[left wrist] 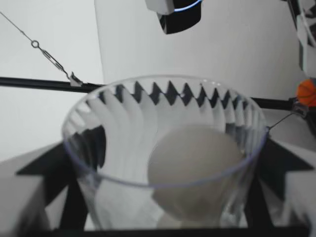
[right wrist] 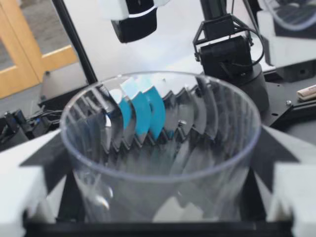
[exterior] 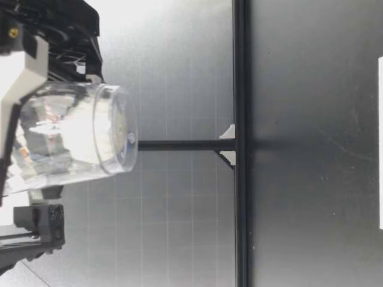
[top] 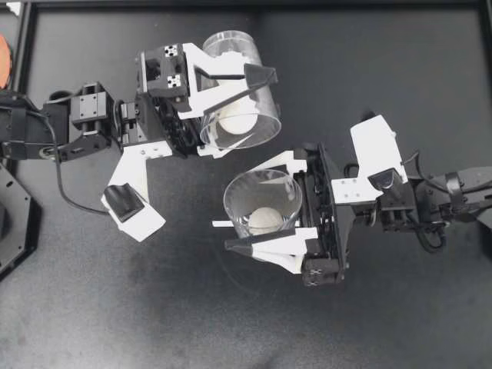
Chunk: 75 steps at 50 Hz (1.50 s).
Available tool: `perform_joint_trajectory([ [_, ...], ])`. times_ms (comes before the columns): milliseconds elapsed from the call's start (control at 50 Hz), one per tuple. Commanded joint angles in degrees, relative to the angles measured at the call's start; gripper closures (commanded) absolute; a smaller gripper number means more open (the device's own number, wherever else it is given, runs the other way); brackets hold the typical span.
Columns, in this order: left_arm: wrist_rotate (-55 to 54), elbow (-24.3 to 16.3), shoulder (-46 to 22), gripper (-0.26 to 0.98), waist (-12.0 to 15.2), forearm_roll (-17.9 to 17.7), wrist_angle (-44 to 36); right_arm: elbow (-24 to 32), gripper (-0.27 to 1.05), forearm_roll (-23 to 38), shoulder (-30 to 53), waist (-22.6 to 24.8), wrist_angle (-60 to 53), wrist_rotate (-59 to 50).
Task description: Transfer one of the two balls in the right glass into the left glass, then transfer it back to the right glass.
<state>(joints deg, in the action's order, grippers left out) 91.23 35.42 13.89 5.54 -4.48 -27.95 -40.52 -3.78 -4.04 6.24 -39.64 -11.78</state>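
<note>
My left gripper is shut on the left glass, a clear cup held tilted with its mouth toward the right glass. A white ball lies inside it near the rim. My right gripper is shut on the right glass, which stands about upright just in front of the left one and holds one white ball. In the left wrist view the glass sits between the fingers with the ball inside. In the right wrist view the glass fills the gap between the fingers. The low view shows one glass held high above the table.
The dark table lies under both arms. An orange object sits at the far left edge, with a black base below it. A black frame bar runs along the table's far side in the low view.
</note>
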Motion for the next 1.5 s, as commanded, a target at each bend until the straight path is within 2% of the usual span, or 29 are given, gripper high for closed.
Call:
perform_joint_trajectory([
  [0, 0.2, -0.8, 0.4, -0.03, 0.2, -0.3, -0.7, 1.5, 0.05, 0.0, -0.5, -0.6, -0.3, -0.1],
  [220, 0.0, -0.7, 0.4, -0.03, 0.2, -1.4, -1.8, 1.5, 0.05, 0.0, -0.6, -0.6, -0.1, -0.2],
  [300, -0.4, -0.6, 0.4, -0.03, 0.2, -3.3, -2.5, 1.5, 0.05, 0.0, -0.7, -0.6, 0.1, -0.4],
  [400, -2.1, 0.0, 0.4, -0.03, -0.3, -8.7, -2.6, 1.4, 0.05, 0.1, -1.0, -0.5, 0.6, -1.0],
  [540, -5.1, 1.8, 0.8, -0.03, -1.1, -13.8, -2.9, 1.0, 0.05, 0.1, -1.3, -0.5, 0.7, -1.4],
  [640, -9.8, 3.5, 1.8, -0.03, -2.0, -20.4, -3.4, 0.2, 0.05, 0.1, -1.8, -0.6, 0.7, -1.2],
  [760, -16.1, 6.5, 4.0, -0.03, -2.9, -24.3, -3.8, -1.7, 0.05, 0.3, -2.9, -0.5, 0.6, -1.0],
  [1000, -33.4, 13.9, 11.9, -0.03, -6.9, -25.2, -1.5, -7.7, 0.05, 0.4, -8.9, -0.6, 0.7, 2.6],
  [1220, -49.8, 18.3, 18.9, -0.02, -9.8, -25.1, 6.6, -13.9, 0.05, 0.2, -16.3, -0.6, 1.6, 10.5],
  [1480, -58.0, 25.3, 23.4, -0.02, -11.4, -25.0, 9.0, -20.5, 0.05, -2.1, -22.7, -0.6, 1.7, 18.1],
])
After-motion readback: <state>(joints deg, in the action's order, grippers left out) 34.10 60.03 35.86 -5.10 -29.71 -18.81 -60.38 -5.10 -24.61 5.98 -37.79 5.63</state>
